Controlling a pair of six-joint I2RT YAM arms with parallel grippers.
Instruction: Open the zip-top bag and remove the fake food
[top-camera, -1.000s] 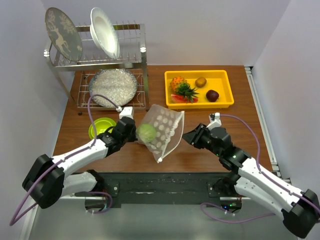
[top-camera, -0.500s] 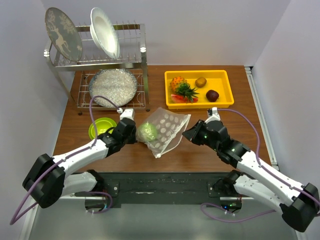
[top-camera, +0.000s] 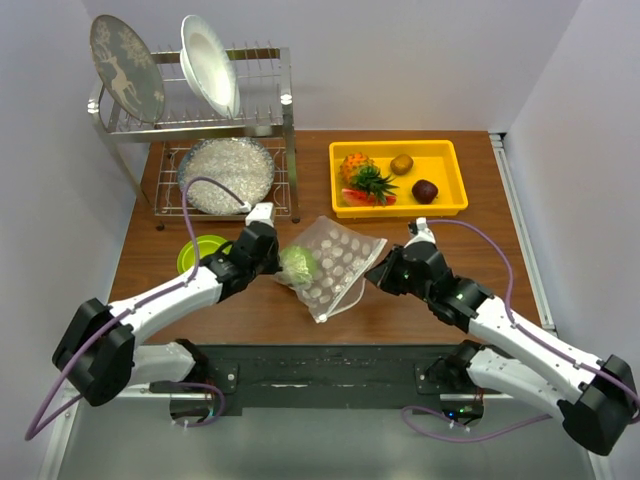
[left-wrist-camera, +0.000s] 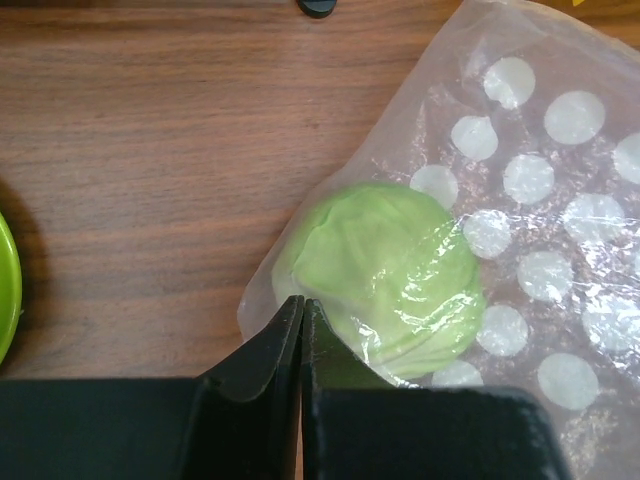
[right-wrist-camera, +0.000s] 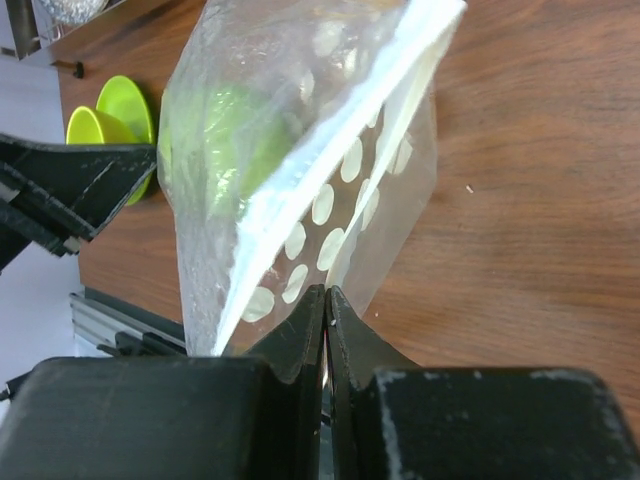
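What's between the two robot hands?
The zip-top bag holding the green fruit, pinched by the left gripper and right gripper, in the top view.

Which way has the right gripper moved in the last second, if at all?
No way: the right gripper stayed in place, its fingers closing on the zip-top bag.

The zip-top bag (top-camera: 335, 265) sits mid-table between the left gripper (top-camera: 274, 268) and the right gripper (top-camera: 375, 272), with the round fruit (top-camera: 297, 263) inside its left end. Behind it to the right a tray (top-camera: 400, 211) holds the pineapple (top-camera: 355, 168), watermelon slice (top-camera: 358, 197), kiwi (top-camera: 402, 164) and ball (top-camera: 425, 191); the bowl (top-camera: 200, 252) lies left of the bag, before the dish rack (top-camera: 200, 120).
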